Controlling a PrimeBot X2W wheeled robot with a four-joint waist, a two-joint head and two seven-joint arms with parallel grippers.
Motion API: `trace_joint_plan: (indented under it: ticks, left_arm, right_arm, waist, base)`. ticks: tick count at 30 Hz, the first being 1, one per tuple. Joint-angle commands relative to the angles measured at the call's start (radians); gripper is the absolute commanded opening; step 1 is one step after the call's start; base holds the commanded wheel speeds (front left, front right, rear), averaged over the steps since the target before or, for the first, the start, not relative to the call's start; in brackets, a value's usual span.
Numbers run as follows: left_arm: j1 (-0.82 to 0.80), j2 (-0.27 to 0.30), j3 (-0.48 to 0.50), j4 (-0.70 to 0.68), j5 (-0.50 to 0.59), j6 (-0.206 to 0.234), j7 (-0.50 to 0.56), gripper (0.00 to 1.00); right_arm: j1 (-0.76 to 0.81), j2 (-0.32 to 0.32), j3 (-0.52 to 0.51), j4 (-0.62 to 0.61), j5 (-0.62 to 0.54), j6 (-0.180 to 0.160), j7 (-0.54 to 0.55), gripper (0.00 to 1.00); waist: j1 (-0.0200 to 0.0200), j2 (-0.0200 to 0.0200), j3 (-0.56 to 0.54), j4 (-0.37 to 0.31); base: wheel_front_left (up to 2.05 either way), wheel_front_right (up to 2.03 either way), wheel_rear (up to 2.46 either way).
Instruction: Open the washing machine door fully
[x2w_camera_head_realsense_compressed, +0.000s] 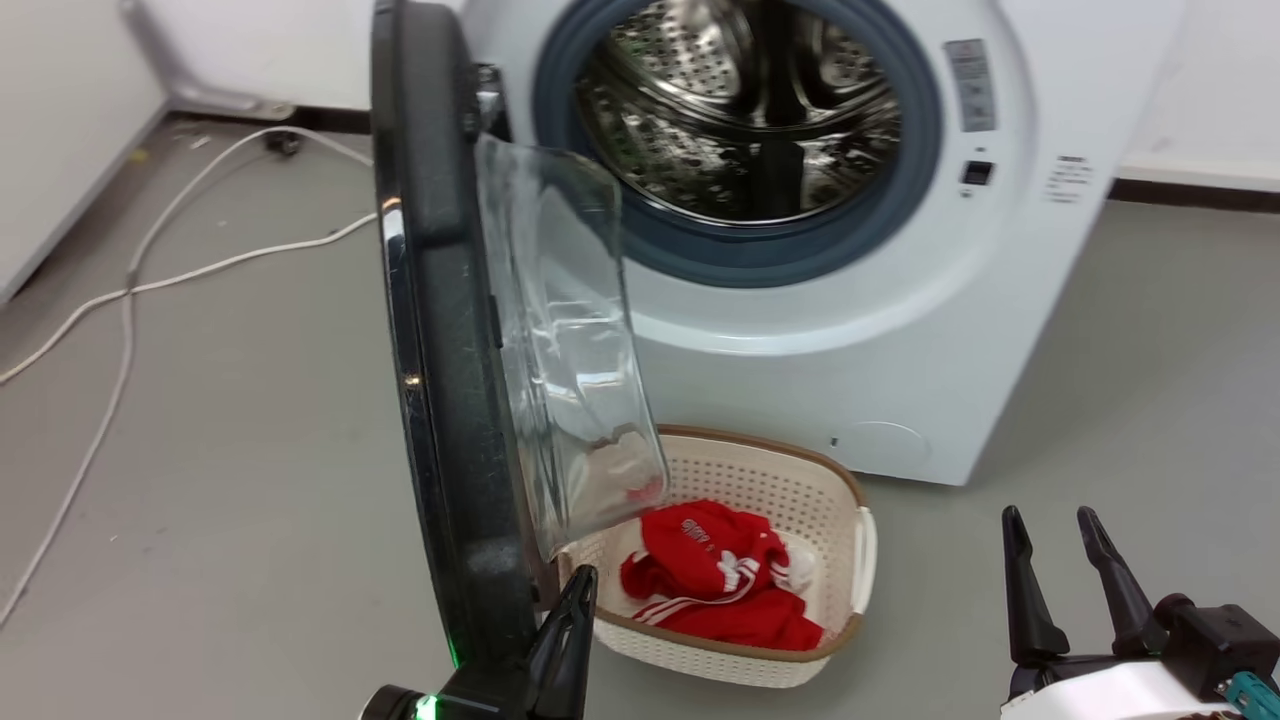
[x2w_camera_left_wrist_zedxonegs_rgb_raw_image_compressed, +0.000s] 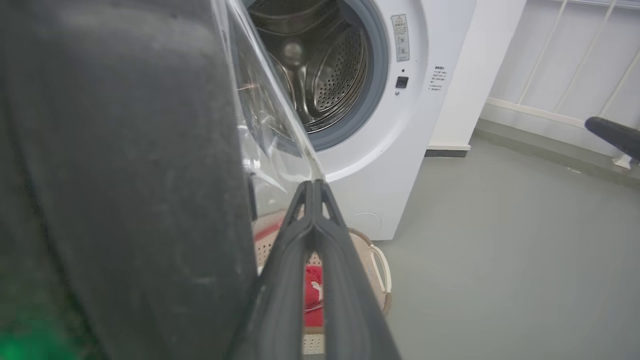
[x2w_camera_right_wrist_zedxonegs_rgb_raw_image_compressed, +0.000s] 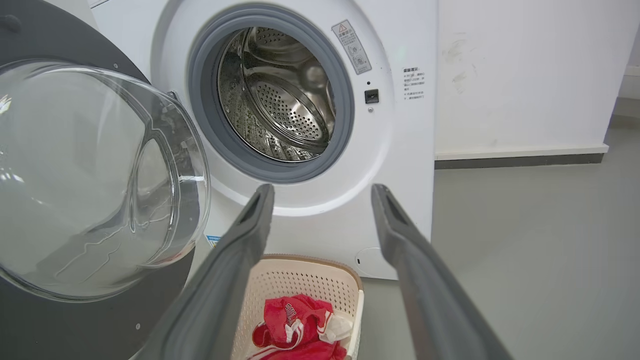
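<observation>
The washing machine door (x2w_camera_head_realsense_compressed: 440, 350) stands swung out, edge-on in the head view, about square to the front of the white washing machine (x2w_camera_head_realsense_compressed: 850, 330). Its clear glass bowl (x2w_camera_right_wrist_zedxonegs_rgb_raw_image_compressed: 90, 175) bulges toward the right. The steel drum (x2w_camera_head_realsense_compressed: 740, 100) lies exposed inside the grey gasket. My left gripper (x2w_camera_head_realsense_compressed: 578, 582) is shut with nothing in it. It sits low at the door's inner side, its tip (x2w_camera_left_wrist_zedxonegs_rgb_raw_image_compressed: 312, 184) against the edge of the glass bowl and beside the black rim (x2w_camera_left_wrist_zedxonegs_rgb_raw_image_compressed: 125, 175). My right gripper (x2w_camera_head_realsense_compressed: 1060, 540) hangs open at the lower right, apart from the door (x2w_camera_right_wrist_zedxonegs_rgb_raw_image_compressed: 322, 192).
A cream laundry basket (x2w_camera_head_realsense_compressed: 760, 440) holding a red garment (x2w_camera_head_realsense_compressed: 715, 585) sits on the floor below the door and in front of the machine. White cables (x2w_camera_head_realsense_compressed: 130, 290) trail over the grey floor at the left. Walls stand behind and to the right.
</observation>
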Motion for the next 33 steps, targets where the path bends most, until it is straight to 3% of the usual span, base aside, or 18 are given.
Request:
trace_joint_plan:
  ticks: [1,8,15,23,33]
  left_arm:
    - [0.007,0.012,0.015,-0.004,-0.003,0.009,0.0,0.0]
    - [0.025,0.03,0.043,-0.024,-0.012,0.04,0.001,0.0]
    - [0.035,0.061,0.103,-0.032,-0.023,0.074,-0.001,0.0]
    - [-0.029,0.124,0.205,-0.002,-0.034,0.099,-0.003,0.0]
    - [-0.1,0.202,0.407,0.056,-0.068,0.128,-0.003,0.0]
  right_arm:
    - [0.003,0.001,-0.001,-0.001,0.006,-0.001,-0.001,1.0]
    - [-0.017,0.001,0.004,0.005,0.01,-0.001,-0.002,1.0]
    - [-0.026,0.001,0.005,0.01,0.012,-0.001,-0.002,1.0]
    - [-0.037,0.001,0.01,0.005,0.0,-0.001,0.0,1.0]
    - [-0.046,0.001,-0.006,-0.011,-0.015,-0.001,0.014,1.0]
  waist:
    - [0.0,0.0,0.006,0.053]
    - [0.0,0.0,0.015,0.138]
    - [0.0,0.0,0.019,0.169]
    - [0.0,0.0,0.035,0.153]
    - [0.0,0.0,0.067,0.105]
  base:
    - [0.0,0.0,0.0]
    - [0.0,0.0,0.0]
    - [0.0,0.0,0.0]
    - [0.0,0.0,0.0]
    - [0.0,0.0,0.0]
